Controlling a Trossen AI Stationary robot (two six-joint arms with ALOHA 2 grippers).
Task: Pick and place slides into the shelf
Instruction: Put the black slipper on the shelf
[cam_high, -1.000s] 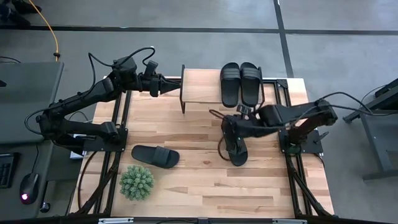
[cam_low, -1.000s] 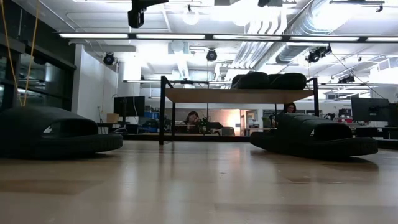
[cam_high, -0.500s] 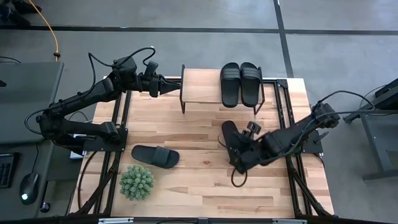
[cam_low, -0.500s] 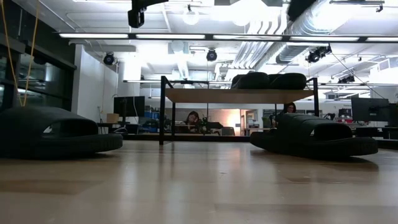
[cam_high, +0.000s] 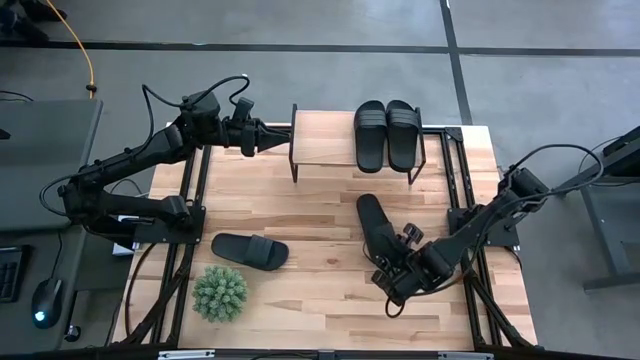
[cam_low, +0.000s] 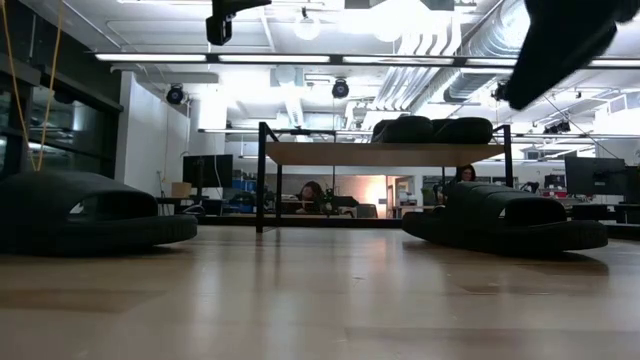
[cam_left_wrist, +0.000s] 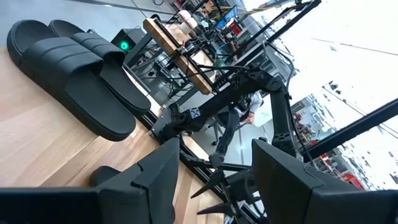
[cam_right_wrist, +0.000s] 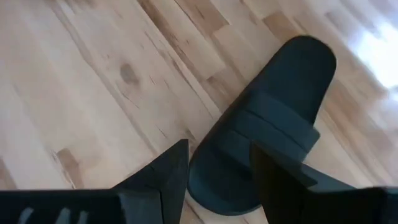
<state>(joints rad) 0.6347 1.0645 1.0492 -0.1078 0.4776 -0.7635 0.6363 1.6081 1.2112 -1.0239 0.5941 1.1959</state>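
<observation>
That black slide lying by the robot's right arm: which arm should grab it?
The right one, most likely. The right tool hangs open just over the near end of that slide, while the left tool waits far off by the shelf.

Shelf (cam_high: 322, 138) left half bare; two slides (cam_high: 387, 133) fill right half.

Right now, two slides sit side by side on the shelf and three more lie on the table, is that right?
Not quite: the high view shows only two on the table, one slide near the plant and one by the right gripper. Two slides do sit on the shelf.
</observation>
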